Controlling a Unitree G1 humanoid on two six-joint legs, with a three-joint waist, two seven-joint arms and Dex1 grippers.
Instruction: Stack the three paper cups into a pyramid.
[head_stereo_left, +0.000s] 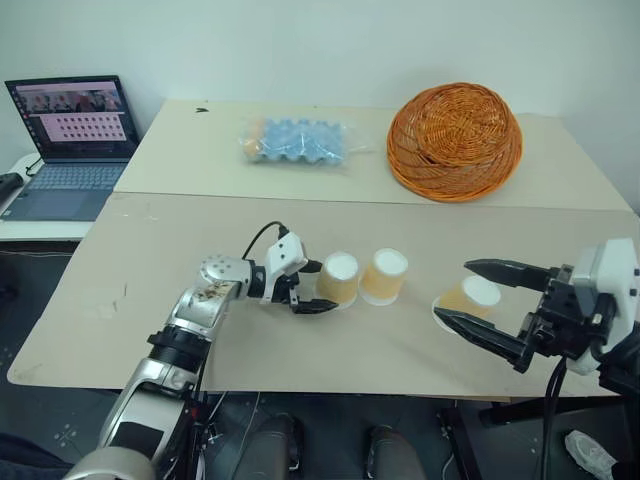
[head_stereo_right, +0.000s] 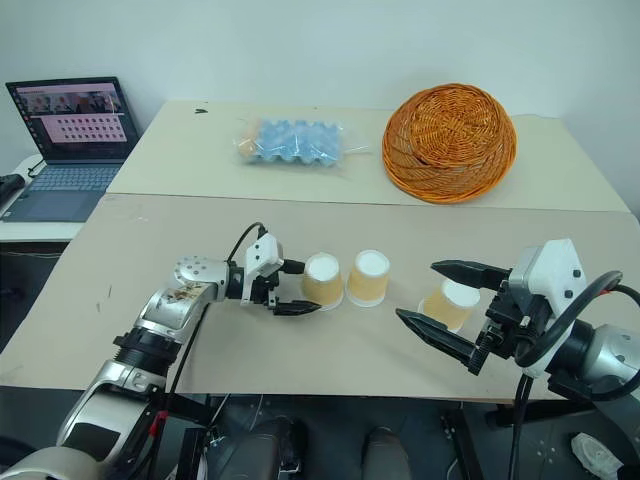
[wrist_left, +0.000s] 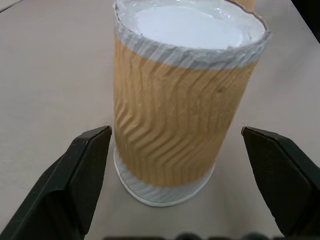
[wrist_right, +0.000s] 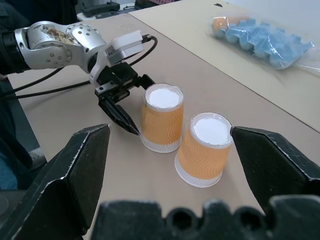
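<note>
Two paper cups (head_stereo_left: 362, 278) stand base-up, just beside each other on the surface (head_stereo_left: 150, 300): your pyramid's bottom row. Left gripper (head_stereo_left: 312, 290) fingers spread around one cup, not pinching. Right gripper (head_stereo_left: 482, 298), fingers spread, is well above the third cup (head_stereo_left: 470, 296), the likely top.

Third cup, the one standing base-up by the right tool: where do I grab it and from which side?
Grip the standing cup across its tan corrugated wall, near mid-length. It stands on its rim, white base up, below the open fingers of the right tool. Probably come from the robot's right, one finger each side, avoiding the thin rim.
</note>
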